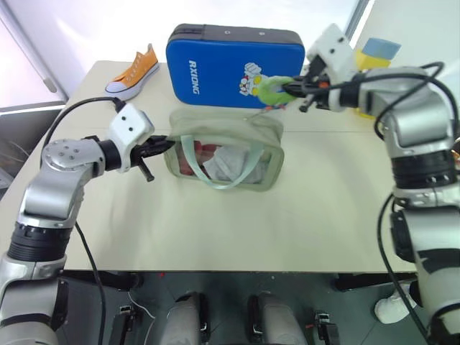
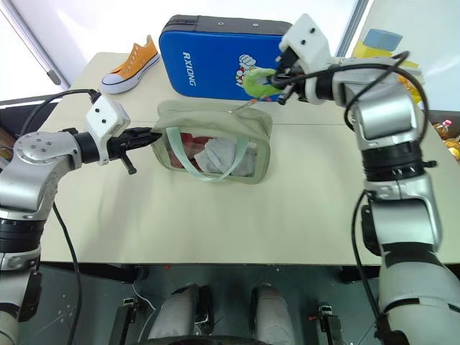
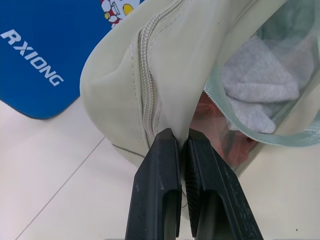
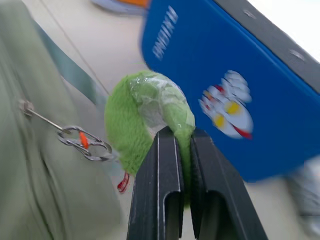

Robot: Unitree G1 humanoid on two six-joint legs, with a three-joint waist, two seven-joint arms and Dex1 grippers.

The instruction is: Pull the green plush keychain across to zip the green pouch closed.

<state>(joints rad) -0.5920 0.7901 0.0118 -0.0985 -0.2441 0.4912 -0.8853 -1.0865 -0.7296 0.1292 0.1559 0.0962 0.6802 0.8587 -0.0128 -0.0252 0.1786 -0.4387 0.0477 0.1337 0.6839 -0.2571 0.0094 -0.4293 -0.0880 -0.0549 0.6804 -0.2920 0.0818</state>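
At the right end of the green pouch [image 1: 224, 147], the right gripper [image 1: 293, 89] pinches the green plush keychain [image 1: 274, 89]; the left gripper [image 1: 159, 146] clamps the pouch's opposite end. Pull level with the zipper, keeping the soft fabric taut. The keychain is fuzzy; the pouch's window is clear plastic.

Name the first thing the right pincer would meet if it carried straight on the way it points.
Probably the blue RXIONG case, just beyond the green plush keychain clamped in the right pincer; depth is unclear.
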